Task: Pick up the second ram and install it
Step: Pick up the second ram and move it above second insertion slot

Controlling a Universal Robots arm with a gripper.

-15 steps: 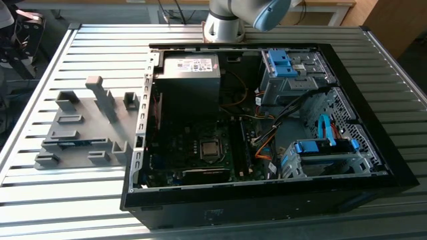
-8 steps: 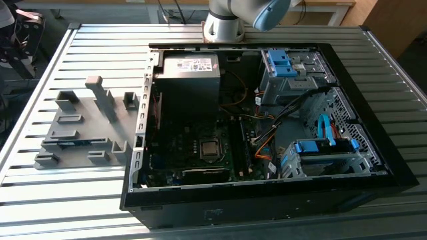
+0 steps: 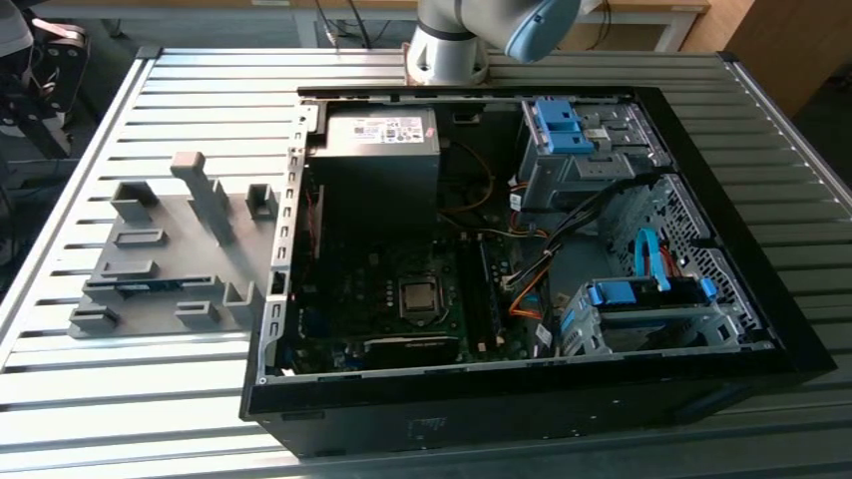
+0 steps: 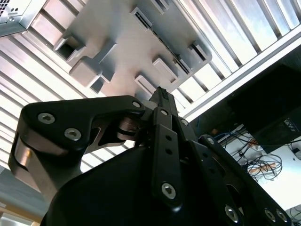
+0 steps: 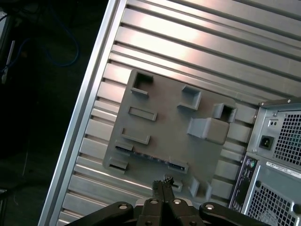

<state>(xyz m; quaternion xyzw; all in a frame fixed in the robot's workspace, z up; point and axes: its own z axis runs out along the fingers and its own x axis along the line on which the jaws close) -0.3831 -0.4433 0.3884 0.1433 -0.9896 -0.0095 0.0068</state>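
**A:** What does the exterior view give you?

**B:** An open computer case [image 3: 533, 387] lies on a slatted metal table [image 3: 160, 399]. The arm [image 3: 446, 50] rises at the table's far edge. A grey holder [image 3: 174, 249] sits just beside the case, on the exterior view's left. The memory stick [image 3: 147, 284] stands on its long edge in slots across the near part of that holder, a thin blue-green strip.

**A:** And the first wrist view?

**B:** The gripper [image 5: 163, 180] looks down on the holder [image 5: 169, 117], with the table's slats [image 5: 188, 42] all around it. Its two fingers are pressed together with nothing between them. The memory stick [image 5: 146, 154] rests in the holder between two end slots, near the fingertips as pictured but apart from them. The back of the case [image 5: 277, 188] stands just beside the holder.

**A:** The second wrist view?

**B:** It shows the gripper [image 4: 161, 92] from behind, fingers meeting at the tip and empty. The holder [image 4: 117, 37] lies beyond it on the slats. I cannot pick out the stick with any certainty from that angle.
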